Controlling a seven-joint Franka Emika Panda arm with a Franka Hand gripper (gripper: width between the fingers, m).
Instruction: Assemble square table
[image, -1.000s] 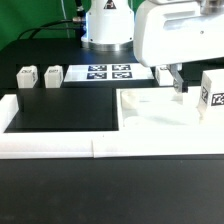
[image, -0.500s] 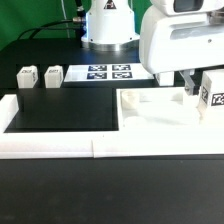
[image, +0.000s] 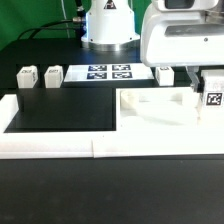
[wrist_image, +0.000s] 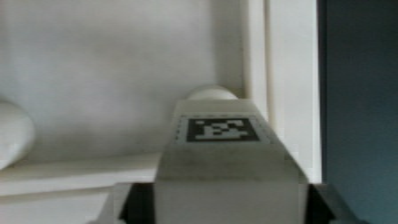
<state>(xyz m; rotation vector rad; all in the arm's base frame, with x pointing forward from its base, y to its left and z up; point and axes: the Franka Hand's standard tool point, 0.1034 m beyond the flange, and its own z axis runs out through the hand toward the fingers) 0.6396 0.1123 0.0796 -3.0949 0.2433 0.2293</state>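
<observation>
My hand (image: 209, 76) is shut tight on one white leg (image: 212, 98) at the exterior view's far right, at a corner of the big square plate (image: 150, 105) on the counter (image: 110, 190)

Bright, even light fills the exterior view, washing the white plate (image: 150, 104) and the arm (image: 185, 40) toward glare with only faint, soft shadows, while the black tabletop (image: 110, 190) stays flat and dark. The wrist view is dimmer and greyer. There the leg (wrist_image: 222, 165), seen close up, is soft and out of focus, its tag (wrist_image: 221, 128) smeared and the whole picture grainy.
</observation>
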